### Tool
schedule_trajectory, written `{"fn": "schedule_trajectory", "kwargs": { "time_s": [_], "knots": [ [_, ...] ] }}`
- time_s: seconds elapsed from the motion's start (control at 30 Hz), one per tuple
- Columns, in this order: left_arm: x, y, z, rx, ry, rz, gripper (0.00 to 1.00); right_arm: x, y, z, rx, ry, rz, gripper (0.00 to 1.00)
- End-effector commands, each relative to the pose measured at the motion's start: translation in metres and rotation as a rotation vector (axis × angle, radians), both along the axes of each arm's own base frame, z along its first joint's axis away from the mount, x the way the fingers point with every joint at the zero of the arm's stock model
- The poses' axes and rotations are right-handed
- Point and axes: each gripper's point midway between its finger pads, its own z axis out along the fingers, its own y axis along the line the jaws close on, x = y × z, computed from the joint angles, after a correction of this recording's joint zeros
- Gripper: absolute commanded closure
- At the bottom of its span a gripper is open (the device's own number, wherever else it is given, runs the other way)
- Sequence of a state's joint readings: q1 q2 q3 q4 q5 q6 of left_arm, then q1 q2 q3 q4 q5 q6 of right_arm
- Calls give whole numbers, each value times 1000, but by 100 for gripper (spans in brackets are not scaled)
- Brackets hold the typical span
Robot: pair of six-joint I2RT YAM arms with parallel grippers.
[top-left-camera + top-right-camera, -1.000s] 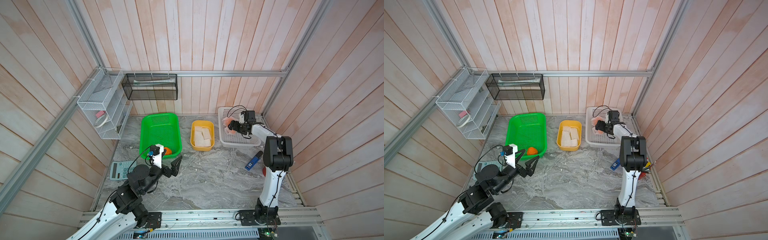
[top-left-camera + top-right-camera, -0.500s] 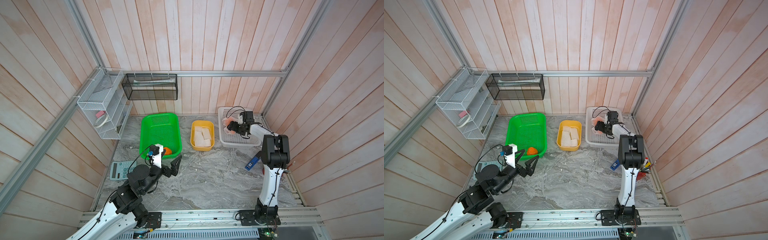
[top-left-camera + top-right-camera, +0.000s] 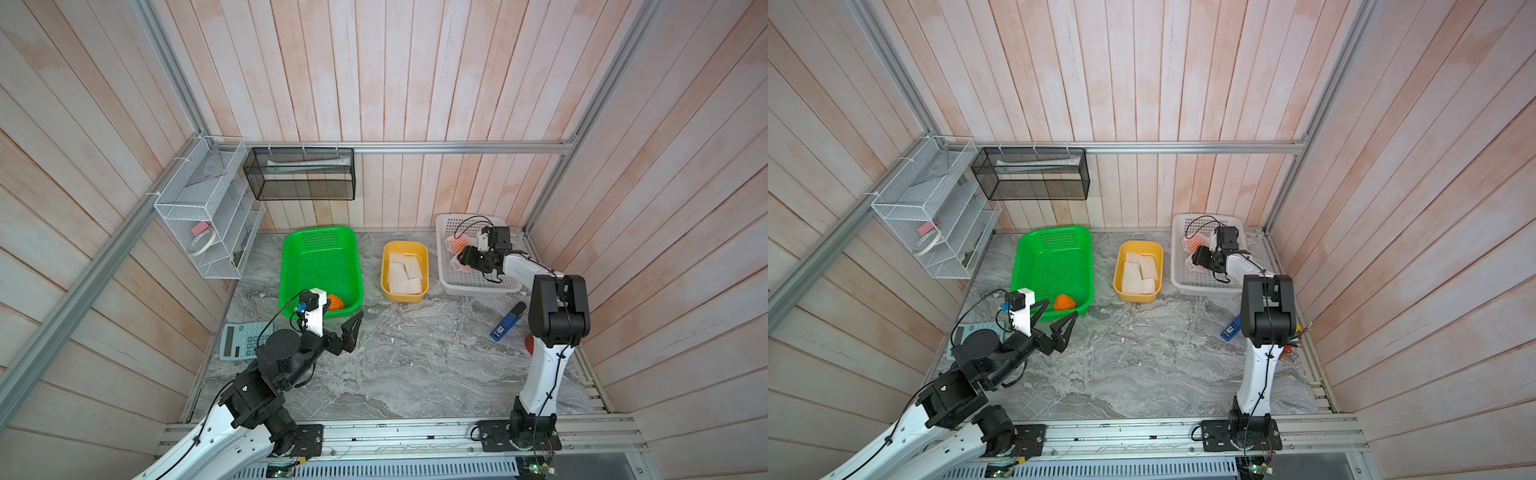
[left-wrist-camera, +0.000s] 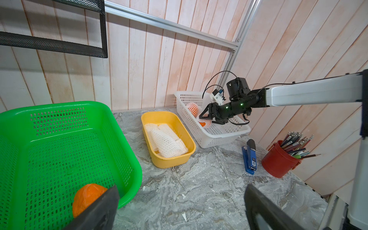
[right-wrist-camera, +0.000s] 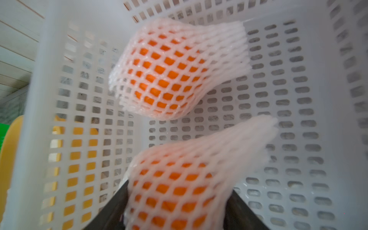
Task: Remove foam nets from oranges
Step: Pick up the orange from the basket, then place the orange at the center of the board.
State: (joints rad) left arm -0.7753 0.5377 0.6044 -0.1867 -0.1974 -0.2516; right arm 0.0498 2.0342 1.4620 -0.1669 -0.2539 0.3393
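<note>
In the white basket (image 3: 478, 287) lie two oranges in foam nets. My right gripper (image 5: 177, 199) reaches into the basket, and its dark fingers (image 5: 119, 201) press both sides of the nearer netted orange (image 5: 179, 189), also seen from the left wrist (image 4: 206, 123). The other netted orange (image 5: 169, 75) lies just beyond it, free. A bare orange (image 3: 1064, 302) sits in the near corner of the green basket (image 3: 320, 266). Empty foam nets (image 3: 405, 270) fill the yellow tub (image 3: 405, 296). My left gripper (image 3: 1054, 318) hovers open and empty over the table by the green basket's near corner.
A calculator (image 3: 243, 340) lies by the left arm. A blue stapler (image 3: 507, 322) and a red cup of pencils (image 4: 278, 161) stand near the right arm's base. A white wire shelf (image 3: 203, 216) and a black mesh basket (image 3: 299, 174) hang on the walls.
The right gripper has shifted slightly inside the white basket and its jaws have narrowed onto the nearer netted orange. The left arm has not moved.
</note>
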Motion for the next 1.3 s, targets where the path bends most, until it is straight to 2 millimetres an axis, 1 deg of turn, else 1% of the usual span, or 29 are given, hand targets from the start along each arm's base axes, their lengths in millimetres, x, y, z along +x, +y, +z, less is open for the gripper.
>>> {"fn": "schedule_trajectory", "kwargs": {
  "time_s": [0.0,0.1,0.2,0.3,0.4,0.53,0.63,0.7,0.77,0.8,0.87,0.9,0.97,1.13,1.27],
  "knots": [
    [3,2,-8,9,10,20,0,5,2,39,-37,-133,8,34],
    [5,1,-11,17,14,26,0,0,-2,46,-59,-155,-3,37],
    [7,-1,-15,27,24,25,0,-7,0,60,-94,-195,12,37],
    [9,-3,-19,31,36,28,0,-16,6,77,-148,-241,36,37],
    [11,-3,-24,16,61,40,0,-27,16,93,-208,-278,67,37],
    [11,-6,-29,0,84,32,0,-46,38,110,-274,-342,111,37],
    [12,-7,-31,-3,96,35,0,-63,60,121,-306,-384,170,37],
    [13,-6,-33,-7,108,46,0,-78,79,127,-316,-415,229,37],
    [13,-3,-36,-17,128,63,0,-100,104,132,-323,-461,321,37],
    [14,-2,-39,-19,139,72,0,-110,114,133,-324,-479,352,37],
    [13,0,-43,-32,160,85,0,-137,139,131,-322,-511,451,36],
    [13,1,-44,-38,167,89,0,-147,148,130,-321,-519,480,36],
    [12,1,-47,-49,181,83,0,-172,167,121,-315,-514,554,36],
    [11,13,-58,-55,234,146,0,-218,198,91,-262,-461,646,36],
    [7,13,-60,-60,244,130,0,-259,224,64,-244,-425,775,36]
  ]
}}
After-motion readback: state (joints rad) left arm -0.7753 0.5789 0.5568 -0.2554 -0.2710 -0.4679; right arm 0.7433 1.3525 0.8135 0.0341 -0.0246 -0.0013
